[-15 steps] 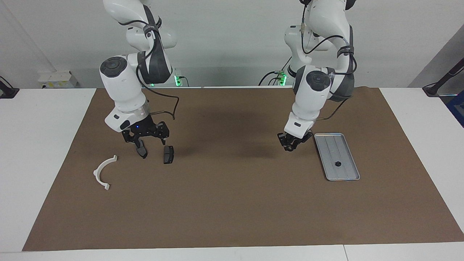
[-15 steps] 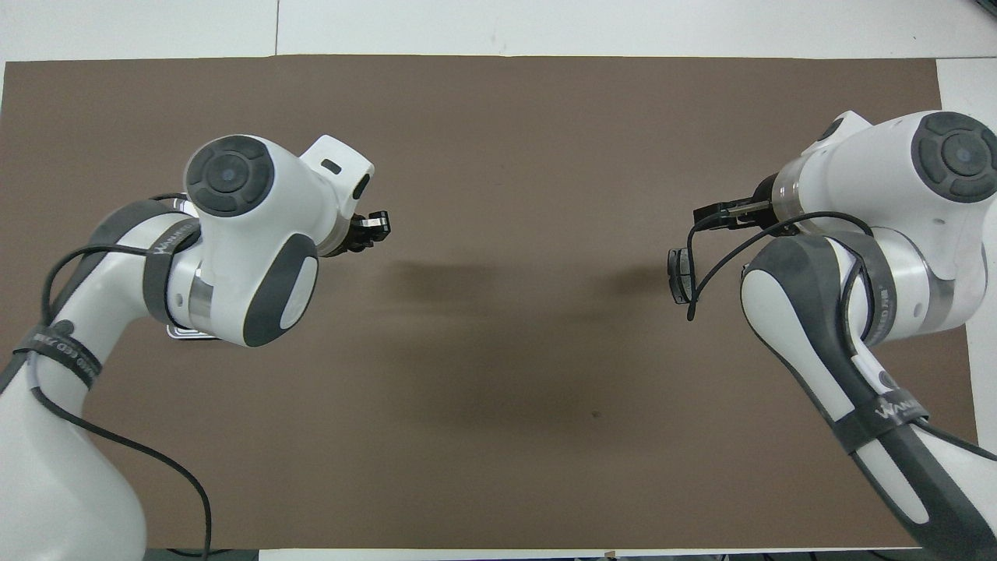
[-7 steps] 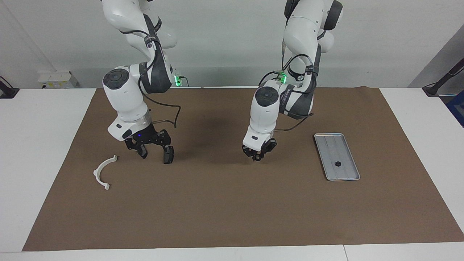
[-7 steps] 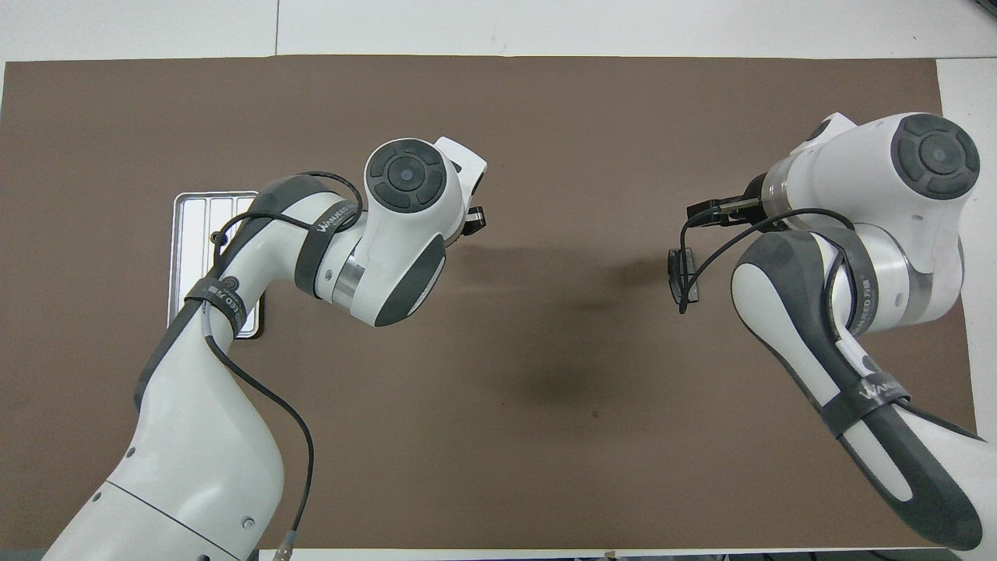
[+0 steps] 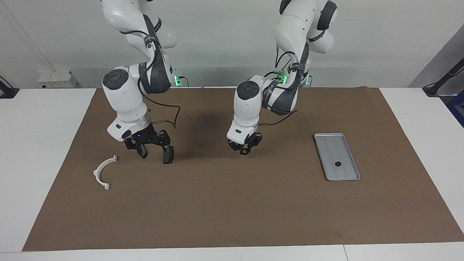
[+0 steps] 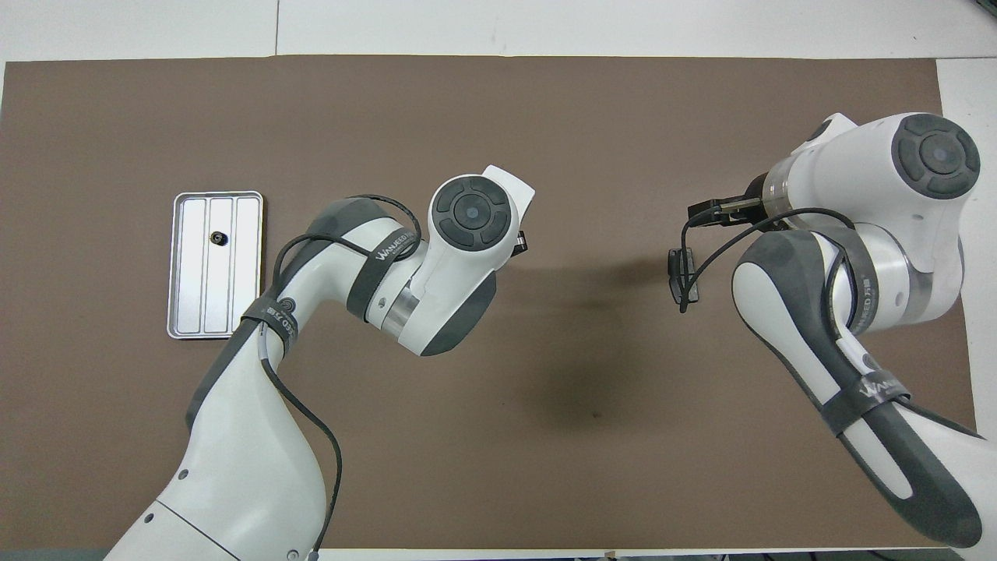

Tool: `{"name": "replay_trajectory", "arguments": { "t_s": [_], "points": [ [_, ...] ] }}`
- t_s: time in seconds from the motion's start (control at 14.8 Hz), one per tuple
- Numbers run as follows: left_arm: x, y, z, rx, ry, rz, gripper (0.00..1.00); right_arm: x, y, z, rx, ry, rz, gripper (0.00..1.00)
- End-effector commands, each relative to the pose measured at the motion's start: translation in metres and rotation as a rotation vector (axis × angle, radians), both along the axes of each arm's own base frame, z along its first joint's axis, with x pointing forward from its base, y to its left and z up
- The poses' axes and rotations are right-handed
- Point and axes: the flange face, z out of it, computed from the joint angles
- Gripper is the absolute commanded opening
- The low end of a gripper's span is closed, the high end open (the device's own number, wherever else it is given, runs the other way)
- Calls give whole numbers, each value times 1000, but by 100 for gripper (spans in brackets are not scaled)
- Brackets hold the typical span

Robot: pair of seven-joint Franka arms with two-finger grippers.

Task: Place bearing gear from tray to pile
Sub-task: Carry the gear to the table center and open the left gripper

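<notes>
A: Tray [image 5: 349, 172] toward the left arm's end of the brown mat [image 5: 232, 203]; small dark bearing gear [image 5: 337, 164] lies on its ribbed floor.

B: Left gripper [image 5: 245, 149]?

A: Over bare mat mid-table, well apart from the tray. Fingers: cannot tell.

B: Right gripper [image 5: 154, 152]?

A: Over the mat, fingers spread (contact with a dark brake-pad piece unclear). White semicircular bracket [image 5: 102, 173] lies near.
</notes>
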Motion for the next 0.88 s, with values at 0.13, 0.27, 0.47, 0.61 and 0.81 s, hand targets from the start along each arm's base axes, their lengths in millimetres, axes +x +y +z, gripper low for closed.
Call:
{"name": "replay_trajectory", "arguments": {
  "t_s": [0.13,0.27,0.47,0.61,0.81],
  "points": [
    [-17,0,-20,-16,-36,3,0,3,-2,-8,23,-4,-23,100],
    [-29,3,-33,-22,-41,-7,0,2,-2,-7,23,-6,-23,100],
    [-38,6,-43,-25,-41,-13,0,3,-3,-7,23,-6,-24,100],
    [-42,8,-46,-21,-36,-14,0,3,-3,-8,23,-4,-24,100],
    [-44,11,-50,-25,-42,-15,12,3,-2,-8,23,-4,-23,100]
  ]
}}
